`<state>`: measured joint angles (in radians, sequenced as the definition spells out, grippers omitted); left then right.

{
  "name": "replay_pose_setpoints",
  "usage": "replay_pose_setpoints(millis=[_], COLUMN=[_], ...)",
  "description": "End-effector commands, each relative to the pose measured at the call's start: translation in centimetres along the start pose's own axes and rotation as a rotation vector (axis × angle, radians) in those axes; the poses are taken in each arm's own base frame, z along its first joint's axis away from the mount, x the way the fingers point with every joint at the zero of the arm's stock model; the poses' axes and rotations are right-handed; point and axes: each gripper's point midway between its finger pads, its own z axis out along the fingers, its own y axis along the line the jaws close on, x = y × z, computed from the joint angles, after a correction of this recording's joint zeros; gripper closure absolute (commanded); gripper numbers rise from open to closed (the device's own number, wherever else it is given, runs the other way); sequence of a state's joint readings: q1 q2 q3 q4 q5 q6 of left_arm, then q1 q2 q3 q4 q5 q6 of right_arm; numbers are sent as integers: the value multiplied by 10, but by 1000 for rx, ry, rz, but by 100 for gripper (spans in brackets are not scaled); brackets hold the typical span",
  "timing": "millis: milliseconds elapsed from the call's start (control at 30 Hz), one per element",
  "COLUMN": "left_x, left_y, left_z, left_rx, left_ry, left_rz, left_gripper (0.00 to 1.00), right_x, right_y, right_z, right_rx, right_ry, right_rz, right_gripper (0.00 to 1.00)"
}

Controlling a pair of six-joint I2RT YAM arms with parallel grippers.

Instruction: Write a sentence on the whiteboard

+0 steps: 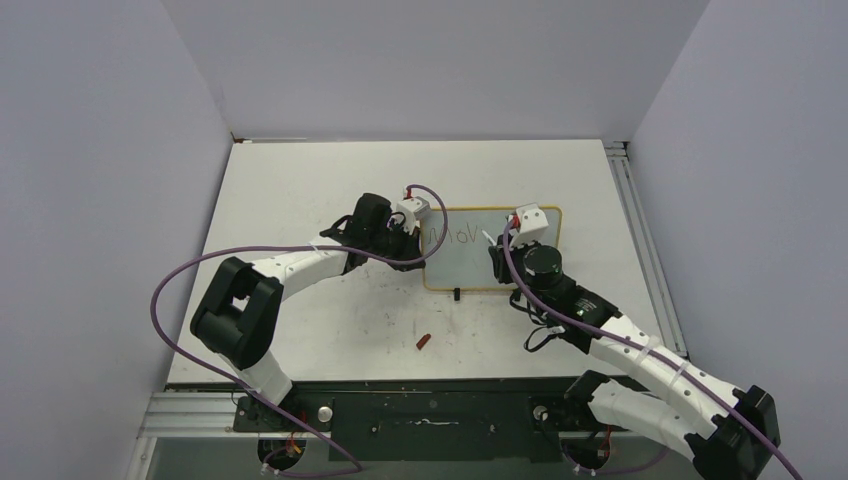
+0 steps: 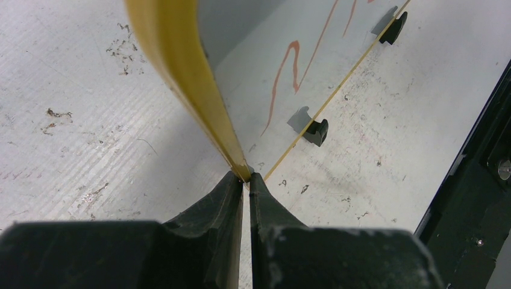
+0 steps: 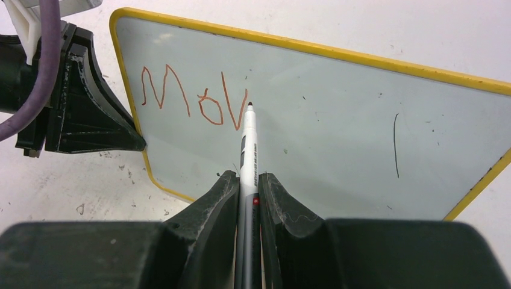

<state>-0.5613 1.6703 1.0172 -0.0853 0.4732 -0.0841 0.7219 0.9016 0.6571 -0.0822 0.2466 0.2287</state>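
The whiteboard (image 1: 470, 265), pale with a thin yellow frame, is tilted over the table right of centre. My left gripper (image 1: 420, 243) is shut on its left frame edge; in the left wrist view the gripper (image 2: 247, 178) pinches the yellow frame (image 2: 181, 66). My right gripper (image 3: 248, 179) is shut on a white and grey marker (image 3: 248, 141), whose tip is just off the board face (image 3: 337, 114). The sentence (image 3: 193, 96) reads "MoV" in reddish-brown strokes, and the tip hovers near the top of the V. From above, the right gripper (image 1: 497, 252) hangs over the board's middle.
A small red cap (image 1: 424, 341) lies on the table in front of the board. The board's black feet (image 2: 317, 131) stick out of its near edge. A thin dark line (image 3: 396, 144) marks the board's right part. Grey walls enclose the table; a rail (image 1: 640, 240) runs along its right side.
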Motion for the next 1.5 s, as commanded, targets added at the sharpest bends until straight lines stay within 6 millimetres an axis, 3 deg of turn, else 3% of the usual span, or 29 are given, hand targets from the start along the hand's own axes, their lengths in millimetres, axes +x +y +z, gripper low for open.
replay_pose_setpoints(millis=[0, 800, 1467], left_x=[-17, -17, -17], left_y=[-5, -5, -5], left_z=[-4, -4, -4], left_rx=[-5, -4, -4], left_ry=[-31, -31, -30], left_rz=[42, 45, 44], left_gripper=[95, 95, 95], right_x=[1, 9, 11], right_y=[1, -2, -22], right_z=[0, 15, 6], right_rx=[4, 30, 121], right_ry=[-6, 8, 0], right_rz=[17, -16, 13], right_gripper=[95, 95, 95])
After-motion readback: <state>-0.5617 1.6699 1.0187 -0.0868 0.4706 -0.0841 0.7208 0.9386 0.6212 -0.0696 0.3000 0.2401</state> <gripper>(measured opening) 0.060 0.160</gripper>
